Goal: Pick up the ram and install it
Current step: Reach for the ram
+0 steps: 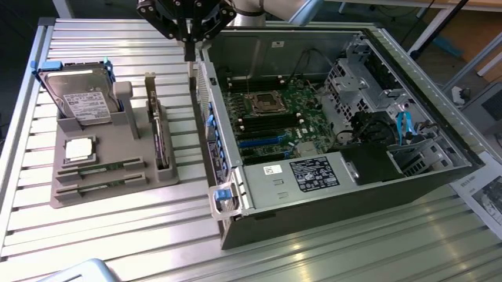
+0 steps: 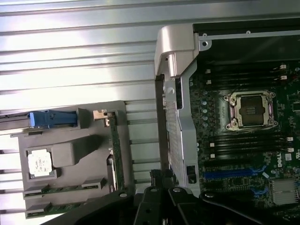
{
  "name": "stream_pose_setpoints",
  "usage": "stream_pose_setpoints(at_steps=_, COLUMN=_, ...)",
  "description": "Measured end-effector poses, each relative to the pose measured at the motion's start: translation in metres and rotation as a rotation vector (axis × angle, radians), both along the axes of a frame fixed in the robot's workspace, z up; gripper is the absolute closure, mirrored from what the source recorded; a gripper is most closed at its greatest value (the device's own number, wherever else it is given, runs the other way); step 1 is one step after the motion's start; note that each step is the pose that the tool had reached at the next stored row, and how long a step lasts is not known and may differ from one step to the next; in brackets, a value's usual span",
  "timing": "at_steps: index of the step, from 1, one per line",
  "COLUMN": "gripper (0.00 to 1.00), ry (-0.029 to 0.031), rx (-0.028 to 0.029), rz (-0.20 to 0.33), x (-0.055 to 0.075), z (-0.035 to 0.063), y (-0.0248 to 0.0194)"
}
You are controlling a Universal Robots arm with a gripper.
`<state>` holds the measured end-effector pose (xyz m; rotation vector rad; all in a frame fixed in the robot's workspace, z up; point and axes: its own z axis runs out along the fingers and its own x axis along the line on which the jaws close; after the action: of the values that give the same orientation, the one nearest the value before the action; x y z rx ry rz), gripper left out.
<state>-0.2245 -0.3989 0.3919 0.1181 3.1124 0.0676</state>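
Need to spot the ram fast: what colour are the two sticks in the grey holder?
The ram sticks are green, clearest in the exterior view.

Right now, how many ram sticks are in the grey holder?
2. One ram stick lies next to the processor chip; the second ram stick lies beside it, at the holder's edge.

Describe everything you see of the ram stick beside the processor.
The ram is a long, thin green board, seated in a slot of the grey tray with grey blocks at both ends. It lies between the silver processor and a second like stick, parallel to that one. Only the tray touches it; the shut gripper hangs far off.
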Motion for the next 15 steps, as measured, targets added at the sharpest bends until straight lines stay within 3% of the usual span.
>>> stream_pose_setpoints(at_steps=15, gripper=0.9, ry=0.0, rx=0.0, rz=0.0, x=-0.033, z=0.0, y=0.0)
